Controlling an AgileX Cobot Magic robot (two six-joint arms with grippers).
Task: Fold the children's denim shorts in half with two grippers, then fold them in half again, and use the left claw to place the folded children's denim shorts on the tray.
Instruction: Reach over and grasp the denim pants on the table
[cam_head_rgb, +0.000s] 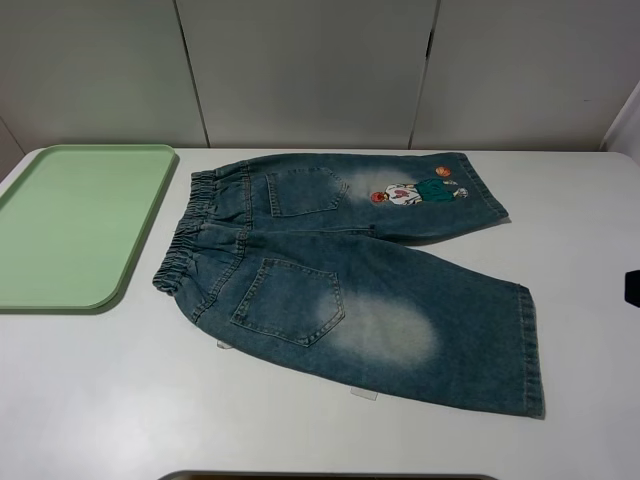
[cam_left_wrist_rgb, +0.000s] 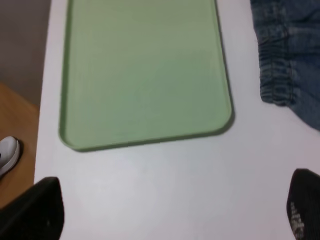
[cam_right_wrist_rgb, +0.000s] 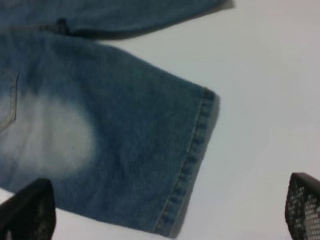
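The children's denim shorts (cam_head_rgb: 350, 270) lie flat and unfolded on the white table (cam_head_rgb: 100, 400), with both patch pockets facing up; the gathered elastic waistband (cam_head_rgb: 195, 240) faces the tray (cam_head_rgb: 60, 215), and the two legs run away from it toward the right of the high view. The farther leg carries the cartoon figure print (cam_head_rgb: 418, 192) close to its hem; the nearer leg has a large whitish worn patch (cam_head_rgb: 385, 330) beside its pocket (a fainter pale area shows on the farther leg too). The pale green tray rests on the table at the left, near the waistband but not touching it; a strip of bare table shows between them.

The left gripper (cam_left_wrist_rgb: 167, 212) hangs over bare table just off one short, rounded end of the tray; its fingers (cam_left_wrist_rgb: 35, 212) stand wide apart and grip nothing; a corner of the waistband lies off to one side in its wrist view, well apart from either finger. Past the table edge in that view, a white shoe (cam_left_wrist_rgb: 7, 155) sits on a brown floor.

The right gripper (cam_right_wrist_rgb: 167, 210) hangs by the hem (cam_right_wrist_rgb: 192, 165) of the nearer leg; its fingers (cam_right_wrist_rgb: 304, 207) are likewise spread wide and hold nothing; one shows in front of the denim, the other in front of bare table beyond the hem; neither touches what lies under it.
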